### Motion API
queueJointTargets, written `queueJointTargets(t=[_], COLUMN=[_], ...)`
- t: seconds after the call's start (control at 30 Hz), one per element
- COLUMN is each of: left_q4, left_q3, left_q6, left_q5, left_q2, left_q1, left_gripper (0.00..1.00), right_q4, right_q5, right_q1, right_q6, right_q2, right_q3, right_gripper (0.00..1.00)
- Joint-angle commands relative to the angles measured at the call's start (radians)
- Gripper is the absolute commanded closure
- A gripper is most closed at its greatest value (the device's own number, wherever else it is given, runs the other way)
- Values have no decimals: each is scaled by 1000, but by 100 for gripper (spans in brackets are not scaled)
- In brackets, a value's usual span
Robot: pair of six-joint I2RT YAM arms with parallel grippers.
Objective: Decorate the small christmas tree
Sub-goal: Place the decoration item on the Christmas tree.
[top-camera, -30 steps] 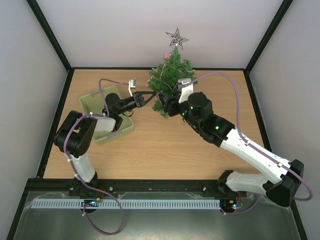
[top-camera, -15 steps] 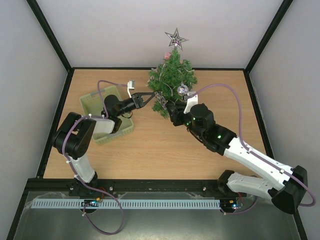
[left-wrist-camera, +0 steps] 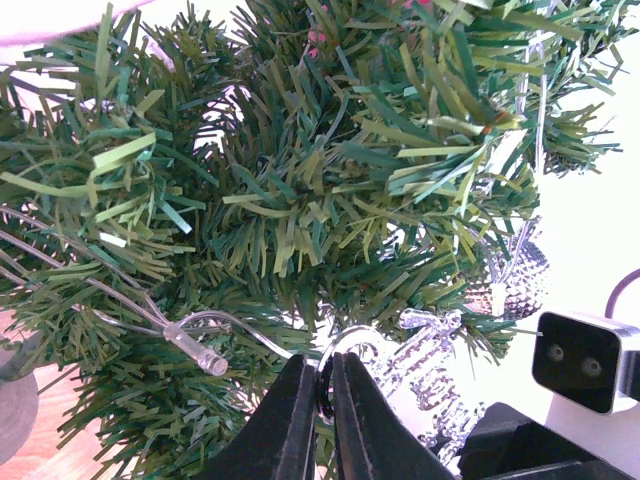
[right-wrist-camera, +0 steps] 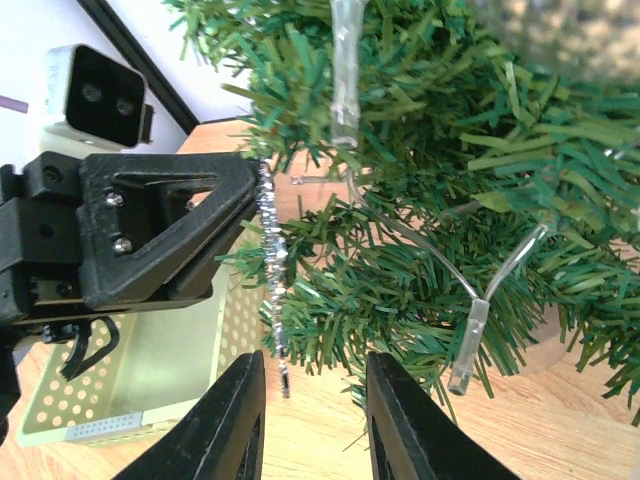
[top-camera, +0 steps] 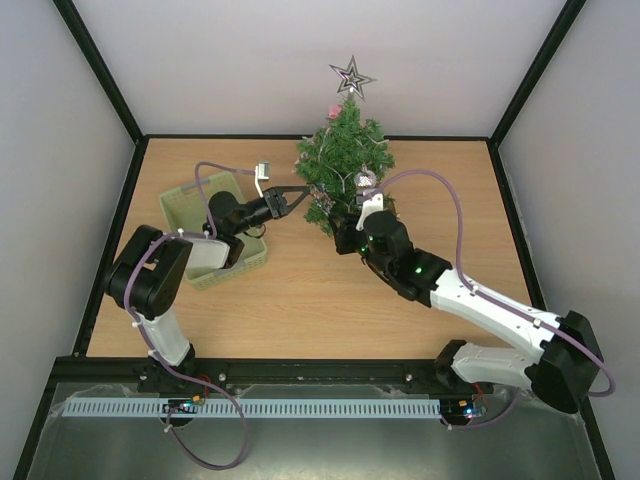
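Observation:
The small christmas tree [top-camera: 345, 150] stands at the back of the table, with a silver star [top-camera: 352, 77] on top. My left gripper [top-camera: 303, 191] reaches its left side from the basket side. It is shut on the thin wire hook [left-wrist-camera: 325, 385] of a silver glitter ornament [left-wrist-camera: 432, 352] that hangs against the lower branches [left-wrist-camera: 300, 200]. My right gripper [right-wrist-camera: 315, 375] sits low at the tree's front, open, with branch tips [right-wrist-camera: 350, 300] just beyond its fingers and nothing gripped. The ornament [right-wrist-camera: 270, 260] appears edge-on there, beside the left gripper [right-wrist-camera: 150, 230].
A pale green basket [top-camera: 188, 205] lies left of the tree, under the left arm. A silver ball [top-camera: 366, 178] and a clear light string [left-wrist-camera: 195, 355] hang in the branches. Black frame posts and grey walls close in the table.
The right arm has shifted at the tree toward the near side and dropped lower, its jaws open. The left gripper has stayed at the branches, shut on the hook.

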Motion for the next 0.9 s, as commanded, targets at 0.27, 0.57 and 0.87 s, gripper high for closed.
queueJointTargets(t=[0.27,0.57,0.87], left_q4=[206,205,157], left_q3=[-19,-26,-41], left_q6=[12,21,60], left_q5=[6,9,11], left_q2=[-31,-37,-70], left_q1=[-4,-3,-1], left_gripper=[90,90,88], right_q4=[34,44,46], right_q5=[141,160,142], right_q1=[-5,-5,-7], right_q6=[-43,-62,-63], right_q2=[58,77,79], right_q3=[30,32,33], right_gripper=[84,85,85])
